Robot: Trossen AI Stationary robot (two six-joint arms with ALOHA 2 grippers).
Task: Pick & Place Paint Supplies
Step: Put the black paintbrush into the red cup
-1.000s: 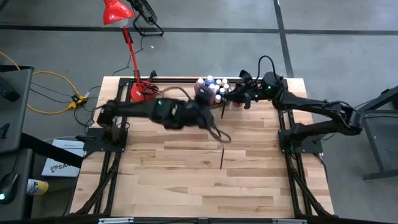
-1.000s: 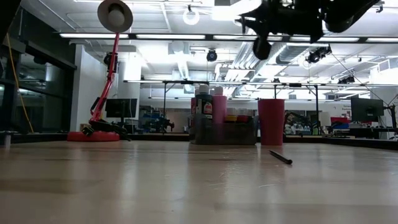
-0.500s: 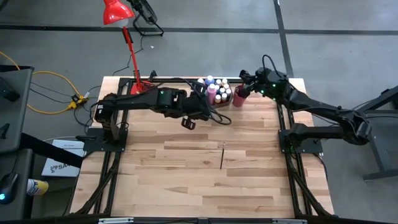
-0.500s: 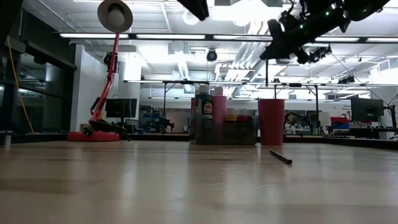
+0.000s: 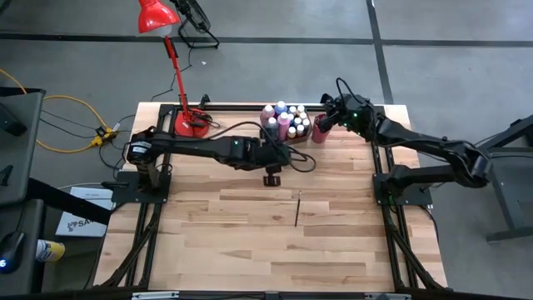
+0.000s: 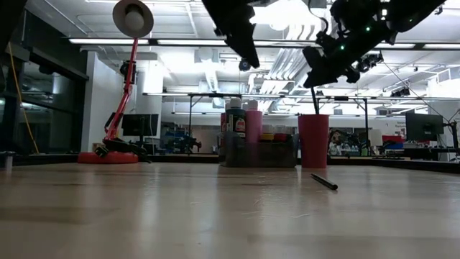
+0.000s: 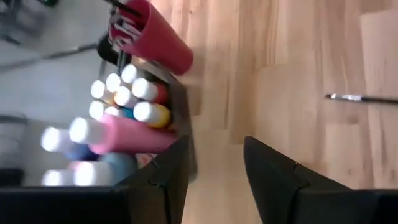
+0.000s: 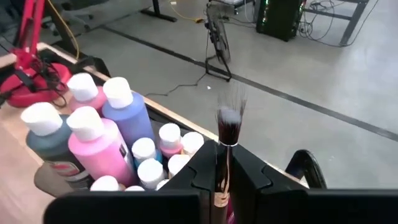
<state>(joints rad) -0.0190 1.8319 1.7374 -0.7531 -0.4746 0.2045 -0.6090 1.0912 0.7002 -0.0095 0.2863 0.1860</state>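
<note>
The pale butcher-block wooden table (image 5: 250, 225) has a smooth, faintly glossy finish of joined strips. The small plastic paint bottles (image 8: 99, 134) look smooth and slightly shiny, with matt white caps. The tall red plastic cup (image 6: 313, 140) has a smooth satin wall. The thin dark-handled paintbrush (image 8: 227, 134) clamped in the right end effector (image 8: 225, 168) has a fine soft bristle tuft and a shiny metal ferrule. Both end effectors, left (image 7: 214, 168) included, are matt black plastic.
</note>
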